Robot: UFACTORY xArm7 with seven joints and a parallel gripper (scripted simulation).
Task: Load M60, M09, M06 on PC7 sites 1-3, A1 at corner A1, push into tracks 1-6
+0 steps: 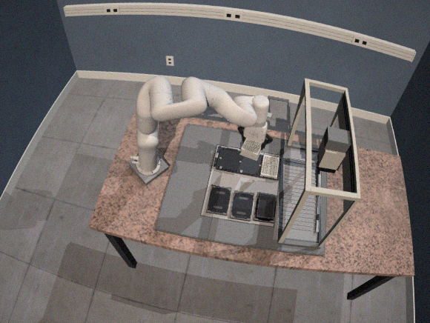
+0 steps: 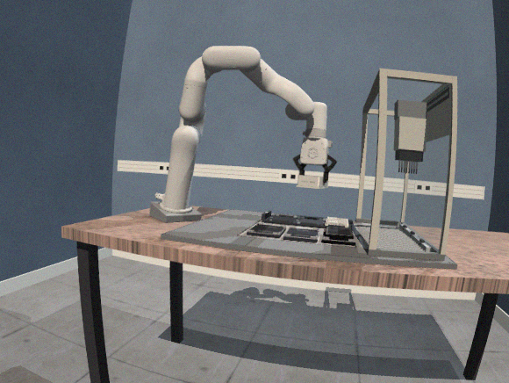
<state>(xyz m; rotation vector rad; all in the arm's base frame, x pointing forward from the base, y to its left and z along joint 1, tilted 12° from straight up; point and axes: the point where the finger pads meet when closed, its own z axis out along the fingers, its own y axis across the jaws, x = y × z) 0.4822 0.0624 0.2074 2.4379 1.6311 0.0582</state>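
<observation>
The dark plate carrier PC7 (image 1: 239, 161) lies on the apron in front of the rails; it also shows in the exterior view (image 2: 303, 218). A white 96-well plate M06 (image 1: 270, 165) (image 2: 337, 220) sits on its end site next to the rails. My gripper (image 1: 253, 147) is shut on the pale, thick deep-well block M09 (image 2: 312, 181) and holds it high above the carrier's middle. Nests S1 (image 1: 219, 200) and S2 (image 1: 242, 205) look empty. Nest S3 holds the dark plate M60 (image 2: 340, 233).
The instrument's tall beige frame (image 1: 326, 163) stands over the loading rails (image 1: 300, 200) right of the apron. A grey pipetting head (image 2: 410, 132) hangs inside it. The arm's base (image 1: 148, 163) is at the table's left.
</observation>
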